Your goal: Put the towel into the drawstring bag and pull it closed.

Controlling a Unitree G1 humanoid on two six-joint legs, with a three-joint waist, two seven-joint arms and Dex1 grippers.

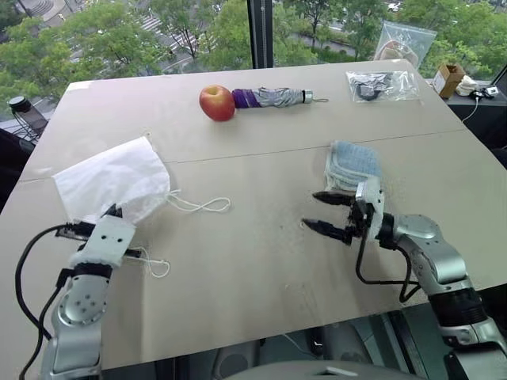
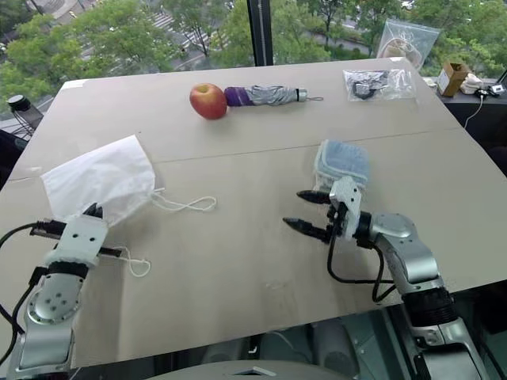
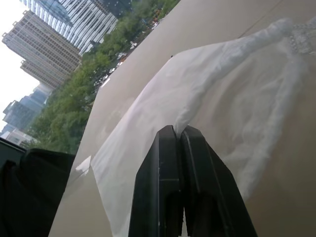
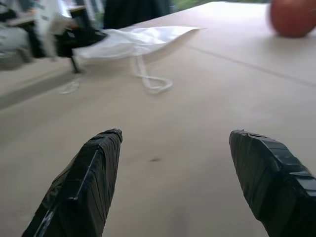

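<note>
Apple [image 4: 295,17] blurred and cut off at frame edge

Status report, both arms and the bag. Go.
Left gripper jaws shut on the drawstring bag edge. Right gripper jaws open, empty, beside the towel. Towel still outside bag. Nothing between them.

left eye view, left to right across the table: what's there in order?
Left gripper, shut on the drawstring bag → apple → umbrella → right gripper, open → towel → clear zip bag → small cardboard box.
</note>
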